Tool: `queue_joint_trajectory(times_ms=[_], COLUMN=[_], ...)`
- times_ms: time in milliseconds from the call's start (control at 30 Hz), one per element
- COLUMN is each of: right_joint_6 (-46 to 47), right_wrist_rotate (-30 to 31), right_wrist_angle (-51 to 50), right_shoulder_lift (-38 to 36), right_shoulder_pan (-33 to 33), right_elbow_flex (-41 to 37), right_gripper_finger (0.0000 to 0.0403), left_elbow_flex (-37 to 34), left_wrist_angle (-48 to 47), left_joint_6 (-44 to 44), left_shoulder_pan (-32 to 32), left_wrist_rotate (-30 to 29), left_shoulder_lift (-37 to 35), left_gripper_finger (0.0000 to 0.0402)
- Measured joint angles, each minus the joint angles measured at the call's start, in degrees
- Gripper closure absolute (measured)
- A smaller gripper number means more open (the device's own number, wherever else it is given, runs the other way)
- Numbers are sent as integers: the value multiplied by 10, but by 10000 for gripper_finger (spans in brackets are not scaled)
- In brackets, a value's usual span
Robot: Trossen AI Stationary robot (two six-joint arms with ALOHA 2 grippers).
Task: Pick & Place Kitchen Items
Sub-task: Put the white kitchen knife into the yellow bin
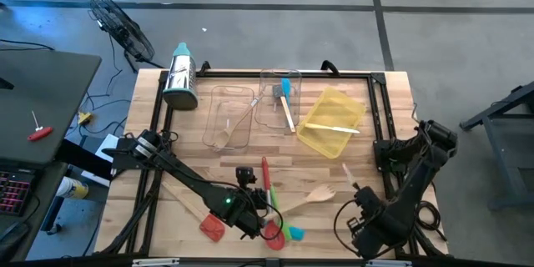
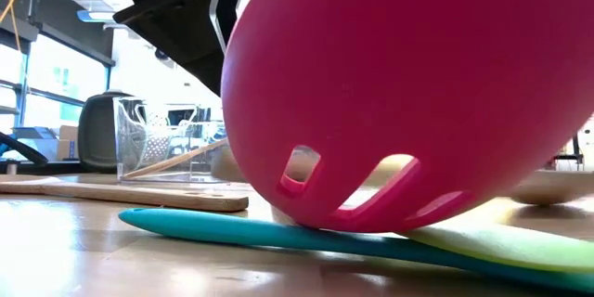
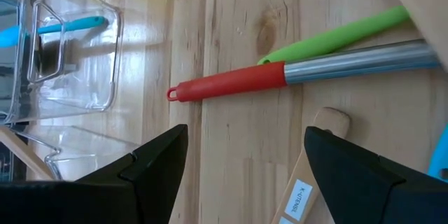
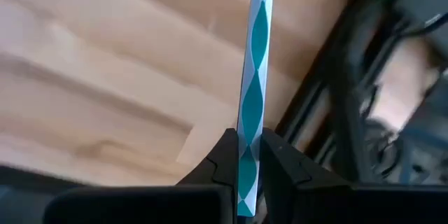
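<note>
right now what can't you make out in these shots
- Low view: the red slotted spoon fills the frame and hides what's behind it.
- Right wrist view: the right gripper is shut on a teal-and-white patterned stick; its top end is cut off, so its kind is unclear.
- High view: the cutlery in the clear trays is too small to identify.

Quick tally – two clear trays (image 1: 232,117), one yellow tray (image 1: 332,122), one grater (image 1: 179,78). Near edge: one red slotted spoon (image 1: 269,207), one red spatula (image 1: 212,227), one wooden fork (image 1: 310,198) – rest too jumbled to count.
</note>
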Motion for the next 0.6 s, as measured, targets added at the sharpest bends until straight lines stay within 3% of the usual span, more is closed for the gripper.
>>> queue_joint_trajectory(times_ms=[100,400,600], right_joint_6=[-27,-177,-303], right_wrist_rotate=[40,256,320], right_wrist_angle=[-17,-19,-20], right_shoulder_lift=[-7,-55,-82], right_shoulder_pan=[-17,-112,-205], right_elbow_flex=[19,18,18], right_gripper_finger=[379,379,379], left_elbow_flex=[0,0,0], left_wrist_angle=[-1,-2,-6], left_joint_6=[0,11,15], left_shoulder_pan=[0,0,0], left_wrist_rotate=[-1,-2,-2], left_shoulder_lift=[0,0,0], left_gripper_finger=[119,119,119])
